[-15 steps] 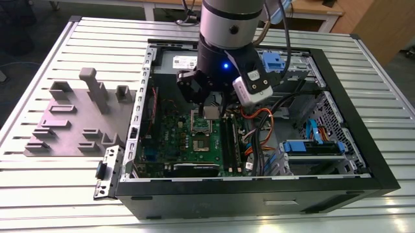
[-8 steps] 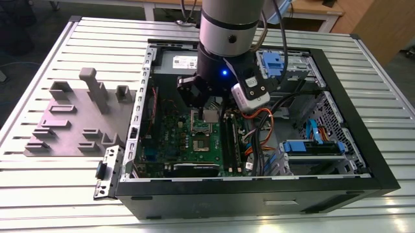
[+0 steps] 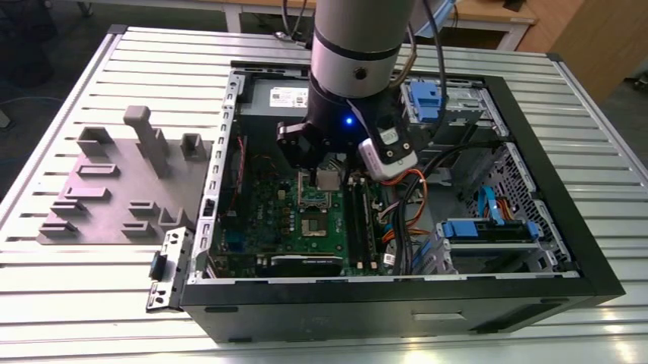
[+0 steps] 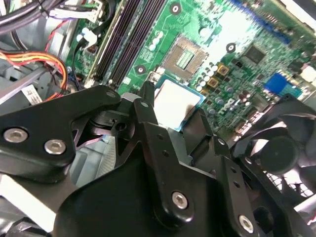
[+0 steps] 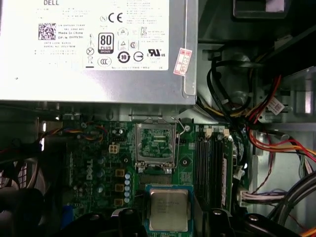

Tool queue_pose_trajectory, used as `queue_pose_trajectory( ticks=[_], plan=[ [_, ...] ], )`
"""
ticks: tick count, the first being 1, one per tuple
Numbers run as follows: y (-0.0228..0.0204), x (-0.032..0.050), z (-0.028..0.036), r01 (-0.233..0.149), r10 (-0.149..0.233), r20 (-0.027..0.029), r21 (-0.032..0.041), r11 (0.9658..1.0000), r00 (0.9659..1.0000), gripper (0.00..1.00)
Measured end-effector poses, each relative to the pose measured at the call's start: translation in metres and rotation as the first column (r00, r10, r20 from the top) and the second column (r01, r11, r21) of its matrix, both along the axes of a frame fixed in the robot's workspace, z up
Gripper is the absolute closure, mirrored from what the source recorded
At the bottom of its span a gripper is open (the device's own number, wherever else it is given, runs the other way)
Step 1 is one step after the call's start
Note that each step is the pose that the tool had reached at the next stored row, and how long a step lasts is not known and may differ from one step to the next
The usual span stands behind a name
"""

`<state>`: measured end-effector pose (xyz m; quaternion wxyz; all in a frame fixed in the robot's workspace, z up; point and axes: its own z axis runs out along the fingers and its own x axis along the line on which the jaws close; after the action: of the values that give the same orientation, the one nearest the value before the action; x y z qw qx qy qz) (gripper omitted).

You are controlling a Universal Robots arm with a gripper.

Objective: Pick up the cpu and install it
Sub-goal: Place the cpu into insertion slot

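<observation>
Silver-topped cpu (image 5: 169, 207) is hanging clamped in the black gripper (image 5: 171, 223) over the green motherboard (image 5: 98, 163); in the exterior view, a grey fixture plate (image 3: 111, 189) is lying at 9 o'clock.

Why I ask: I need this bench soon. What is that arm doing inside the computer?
The robot arm's gripper is closed on the cpu and holds it above the motherboard inside the open computer case. The chip is not yet installed: in both wrist views the socket is empty, and the first wrist view shows its metal frame flipped up. The chip is clear of the socket, gripped by its edges with its metal top facing up.
</observation>
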<state>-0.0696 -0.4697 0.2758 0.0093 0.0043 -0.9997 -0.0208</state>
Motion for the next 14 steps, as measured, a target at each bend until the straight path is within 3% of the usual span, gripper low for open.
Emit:
queue_pose_trajectory(
  ticks=[2, 7, 14],
  plan=[
    [0.0001, 0.0000, -0.0031, 0.000, 0.000, 0.0003, 0.0082, 1.0000, 1.0000, 0.53],
    [-0.0001, -0.0006, -0.0115, 0.000, 0.000, 0.0001, 0.0089, 1.0000, 1.0000, 0.53],
    [0.0000, -0.0007, -0.0123, 0.000, 0.000, 0.0001, 0.0087, 1.0000, 1.0000, 0.53]
  ],
)
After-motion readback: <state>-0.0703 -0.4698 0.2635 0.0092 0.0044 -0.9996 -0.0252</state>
